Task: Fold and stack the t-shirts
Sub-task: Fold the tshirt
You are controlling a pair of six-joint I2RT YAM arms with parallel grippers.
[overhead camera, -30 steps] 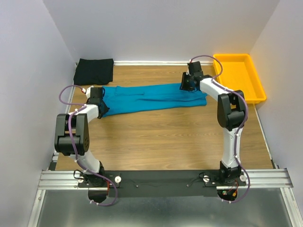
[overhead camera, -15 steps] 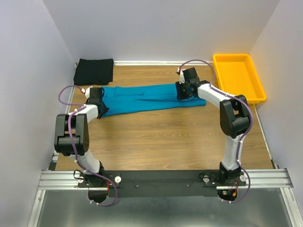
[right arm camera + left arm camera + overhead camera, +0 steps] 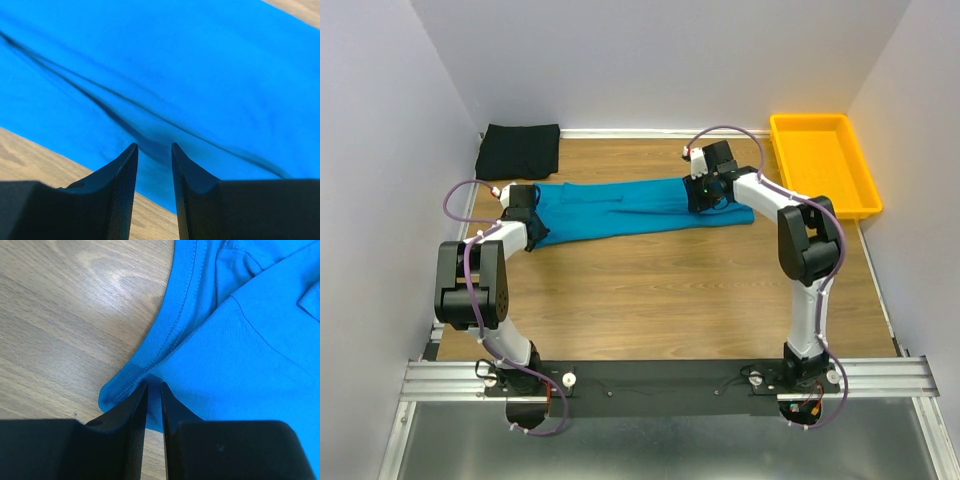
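1. teal t-shirt [image 3: 630,207]: lies flat as a long band on the table [image 3: 650,290], stretched between the two grippers. one end is at the left jaws, and the other end runs a little past the right jaws twd the tray side.
2. left gripper [image 3: 153,385]: jaws clenched on the teal t-shirt. they are nearly closed, w/ a bunched bit of stitched hem pinched between the tips. the ribbed curved edge runs up and away from the tips. bare wood lies to their left, cloth to their right.
3. right gripper [image 3: 154,146]: tips are down on the cloth, w/ a narrow gap between them. dark creases fan out from the gap, and a ridge of fabric sits at it. can't tell if it is grasping or just pressing. a wood strip shows on the near side of the jaws, blue beyond them.
4. black t-shirt [image 3: 520,150]: folded square in the far left corner, beyond the left jaws, apart from the teal one.
5. yellow tray [image 3: 820,160]: to the right of the right jaws, at the far right edge, not touching the cloth.
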